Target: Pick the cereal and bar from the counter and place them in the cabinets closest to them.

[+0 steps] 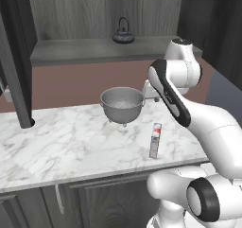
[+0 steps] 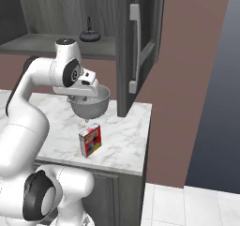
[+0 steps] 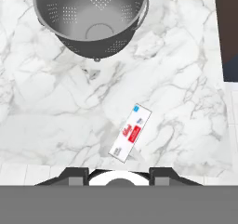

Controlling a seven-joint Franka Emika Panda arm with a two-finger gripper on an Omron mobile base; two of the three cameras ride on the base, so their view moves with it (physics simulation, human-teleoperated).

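While the cereal box (image 2: 90,140) stands on the bench (image 1: 56,146) | cabinet shelf (image 1: 85,49) lacks it | tool open, empty

Colander (image 3: 93,18) rim cut off above

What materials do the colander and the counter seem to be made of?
The colander looks like brushed grey metal: a dull sheen, rows of punched holes, small feet. The counter looks like polished white marble: grey veins and a thick edge. Both are rendered, so this is only appearance.
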